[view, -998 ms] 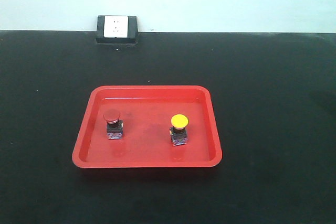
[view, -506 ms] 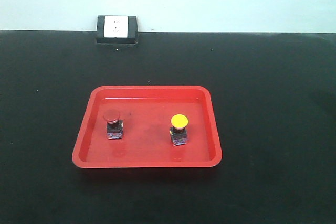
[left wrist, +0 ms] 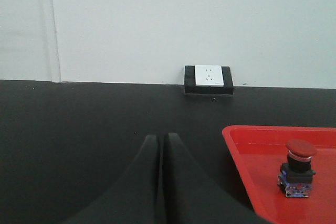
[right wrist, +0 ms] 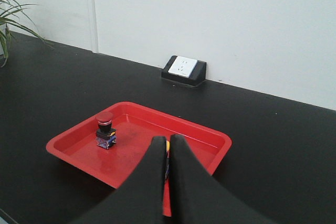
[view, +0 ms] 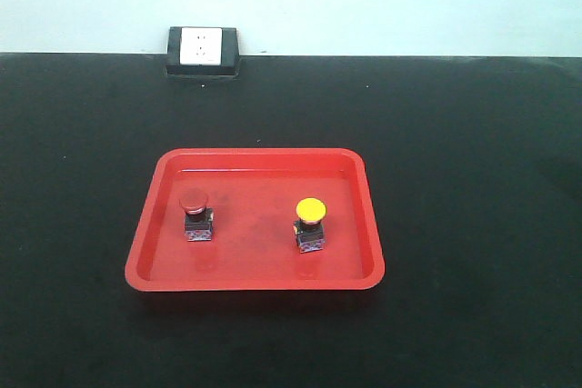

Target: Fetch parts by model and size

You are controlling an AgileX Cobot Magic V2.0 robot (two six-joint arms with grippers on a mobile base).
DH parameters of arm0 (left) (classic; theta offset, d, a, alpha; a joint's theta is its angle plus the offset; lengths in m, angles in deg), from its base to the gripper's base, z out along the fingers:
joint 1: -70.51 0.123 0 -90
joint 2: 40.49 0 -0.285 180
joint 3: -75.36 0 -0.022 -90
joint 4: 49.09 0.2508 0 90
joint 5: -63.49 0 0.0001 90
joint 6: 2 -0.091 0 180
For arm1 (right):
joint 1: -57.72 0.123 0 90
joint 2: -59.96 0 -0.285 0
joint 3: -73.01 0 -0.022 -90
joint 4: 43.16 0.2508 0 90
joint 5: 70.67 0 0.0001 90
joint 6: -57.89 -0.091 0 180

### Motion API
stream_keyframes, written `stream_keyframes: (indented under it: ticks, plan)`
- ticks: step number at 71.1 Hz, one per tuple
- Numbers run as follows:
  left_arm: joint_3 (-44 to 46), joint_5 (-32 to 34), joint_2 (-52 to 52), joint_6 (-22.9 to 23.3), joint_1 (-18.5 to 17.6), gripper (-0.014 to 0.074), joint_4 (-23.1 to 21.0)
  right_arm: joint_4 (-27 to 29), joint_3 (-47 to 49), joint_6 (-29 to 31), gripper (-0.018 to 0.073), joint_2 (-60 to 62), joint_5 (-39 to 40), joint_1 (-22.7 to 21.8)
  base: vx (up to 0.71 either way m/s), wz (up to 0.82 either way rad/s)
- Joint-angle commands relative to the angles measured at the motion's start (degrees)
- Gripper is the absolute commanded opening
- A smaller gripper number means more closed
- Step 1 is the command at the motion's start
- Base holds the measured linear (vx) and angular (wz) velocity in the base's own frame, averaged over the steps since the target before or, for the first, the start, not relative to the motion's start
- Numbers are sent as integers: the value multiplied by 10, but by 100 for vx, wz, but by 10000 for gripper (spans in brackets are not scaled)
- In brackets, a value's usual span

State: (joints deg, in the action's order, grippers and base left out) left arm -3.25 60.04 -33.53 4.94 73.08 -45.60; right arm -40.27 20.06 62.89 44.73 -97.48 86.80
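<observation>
Claws [left wrist: 160,142] [right wrist: 169,142] both closed, empty, well above counter [view: 473,134]; red switch [view: 195,213] and yellow switch [view: 310,223] mid-frame in tray [view: 264,163].

No words, numbers or brand names can be read anywhere. The blue markings on the base of the red button [left wrist: 298,170], right of the left fingers [left wrist: 152,153], are too small to make out. The white socket plate [left wrist: 209,76] beyond those fingers shows only slots.

Black table [view: 473,152]; red tray [view: 141,252] mid-table; socket box [view: 202,50] at wall edge
</observation>
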Motion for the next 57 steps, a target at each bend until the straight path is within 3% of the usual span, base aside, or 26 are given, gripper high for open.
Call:
stream_keyframes:
  ticks: [1,7,13,22,37,49,57]
  plan:
    - [-1,38,-8,5,-2,-6,-1,-2,14,2,-10,-7,39,0,0,0]
    - [-1,38,-8,5,-2,-6,-1,-2,14,3,-10,-6,39,0,0,0]
    - [-1,38,-8,5,-2,-6,-1,-48,14,8,-10,17,29,-15,0,0]
    - [-1,38,-8,5,-2,-6,-1,-58,-10,-9,-10,39,50,-95,0,0]
    - [-1,38,-8,5,-2,-6,-1,-54,-133,-9,-10,64,194,-256,0,0]
    - [-1,38,-8,5,-2,-6,-1,-17,-208,-9,-10,79,271,-315,0,0]
    - [-1,38,-8,5,-2,-6,-1,-18,-245,-11,-10,87,293,-320,0,0]
